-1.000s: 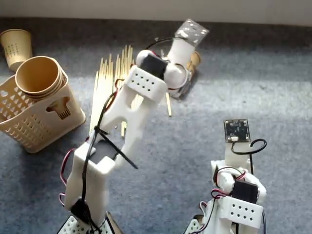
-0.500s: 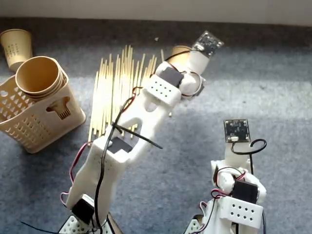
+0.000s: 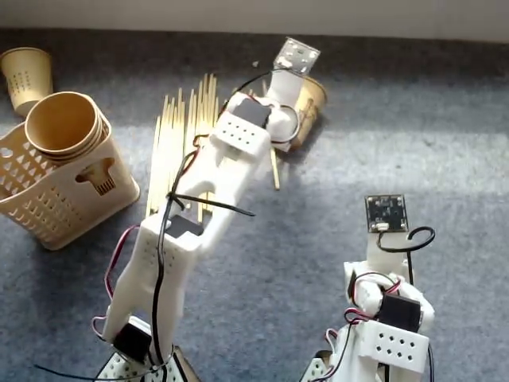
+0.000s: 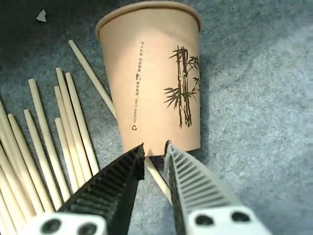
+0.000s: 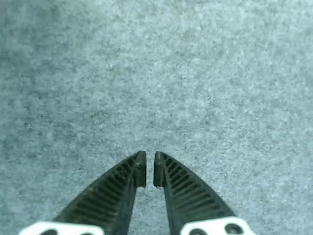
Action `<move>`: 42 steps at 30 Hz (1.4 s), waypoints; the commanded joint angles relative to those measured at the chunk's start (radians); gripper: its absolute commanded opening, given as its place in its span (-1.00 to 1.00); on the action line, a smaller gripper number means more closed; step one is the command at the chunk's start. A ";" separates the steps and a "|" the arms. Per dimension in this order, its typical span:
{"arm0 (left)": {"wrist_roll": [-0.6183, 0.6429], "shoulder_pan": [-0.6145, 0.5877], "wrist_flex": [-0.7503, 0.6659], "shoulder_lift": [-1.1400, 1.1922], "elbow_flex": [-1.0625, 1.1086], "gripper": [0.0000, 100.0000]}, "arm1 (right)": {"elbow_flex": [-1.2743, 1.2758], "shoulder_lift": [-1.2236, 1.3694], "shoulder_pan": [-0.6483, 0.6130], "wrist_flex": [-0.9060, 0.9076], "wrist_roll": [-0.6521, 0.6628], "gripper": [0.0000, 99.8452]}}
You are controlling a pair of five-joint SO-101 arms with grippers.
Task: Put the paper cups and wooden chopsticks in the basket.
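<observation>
A paper cup [image 4: 151, 83] with a bamboo print lies on its side on the grey carpet, base toward my left gripper [image 4: 155, 147]. The gripper is part open at the cup's base edge. From above, this cup [image 3: 310, 103] sits at the far middle, past the left arm's wrist [image 3: 242, 131]. Several wooden chopsticks [image 3: 179, 135] lie fanned out beside it, and some chopsticks [image 4: 49, 137] run beside and under the cup. The cream basket [image 3: 48, 215] at the left holds stacked paper cups [image 3: 64, 123]. My right gripper [image 5: 149, 169] is shut over bare carpet near the front.
One more paper cup [image 3: 24, 72] stands behind the basket at the far left corner. The right arm [image 3: 390, 318] is folded at the front right. Open carpet lies to the right of the chopsticks.
The left arm swung right, then back left. The paper cup now lies in plain sight by its wrist. The right arm has not moved.
</observation>
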 commanded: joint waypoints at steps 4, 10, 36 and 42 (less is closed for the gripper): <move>0.009 -0.019 -0.011 0.065 -0.033 -0.82 | -0.007 -0.008 -0.004 -0.016 -0.011 -0.90; 0.014 -0.031 0.081 0.090 -0.036 -0.82 | -0.007 -0.008 -0.004 -0.016 -0.011 -0.90; 0.068 -0.071 0.407 -0.437 -0.038 -0.96 | -0.007 -0.008 -0.010 -0.016 -0.011 -0.90; 0.109 -0.028 0.247 -0.417 -0.035 -0.52 | -0.007 -0.008 -0.010 -0.016 -0.011 -0.90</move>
